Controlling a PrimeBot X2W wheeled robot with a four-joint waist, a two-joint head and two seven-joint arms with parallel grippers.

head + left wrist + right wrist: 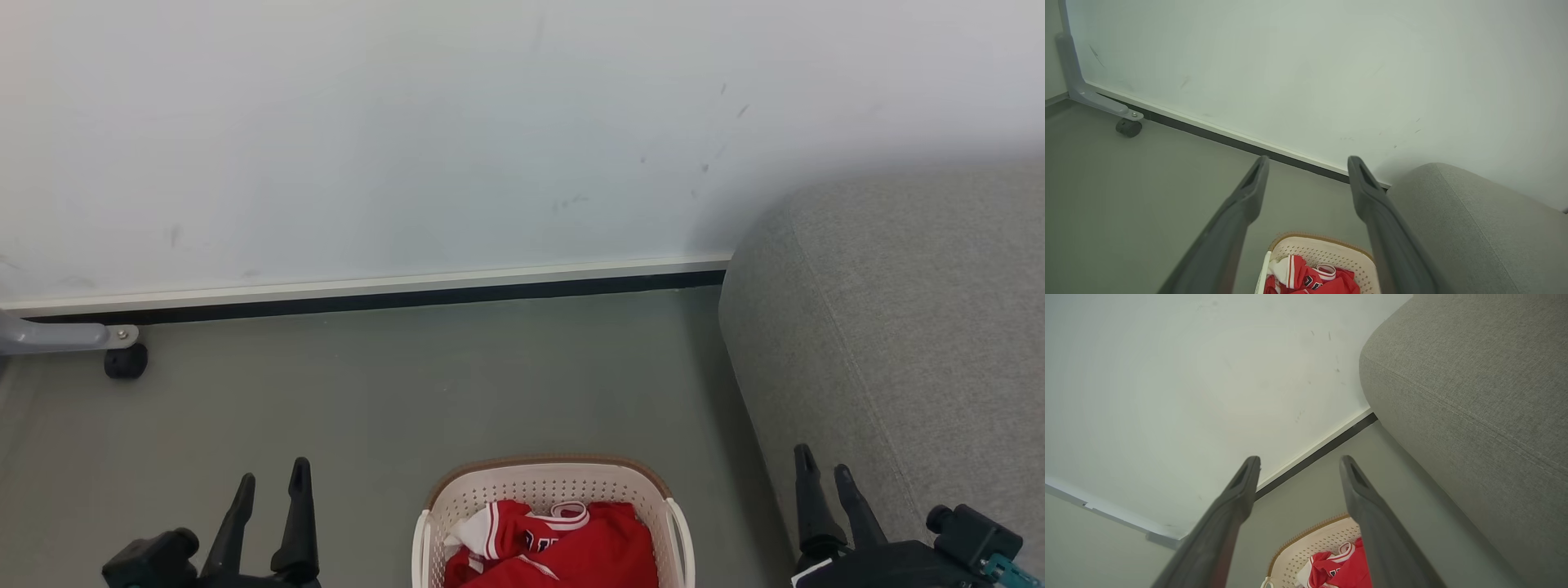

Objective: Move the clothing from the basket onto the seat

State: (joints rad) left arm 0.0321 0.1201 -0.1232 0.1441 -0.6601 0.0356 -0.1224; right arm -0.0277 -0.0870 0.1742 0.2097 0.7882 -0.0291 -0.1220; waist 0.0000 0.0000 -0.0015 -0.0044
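At six o'clock of the head view, the basket (539, 488) holds the clothing (571, 547); the seat (898, 327) rises at three. Left wrist view: left jaws spread wide, empty. Right wrist view: right jaws likewise. Best to descend straight over the clothing, pinching a thick fold.

We've got left gripper (274, 470) and right gripper (821, 459) both low, jaws spread wide, empty, fingers pointing forward
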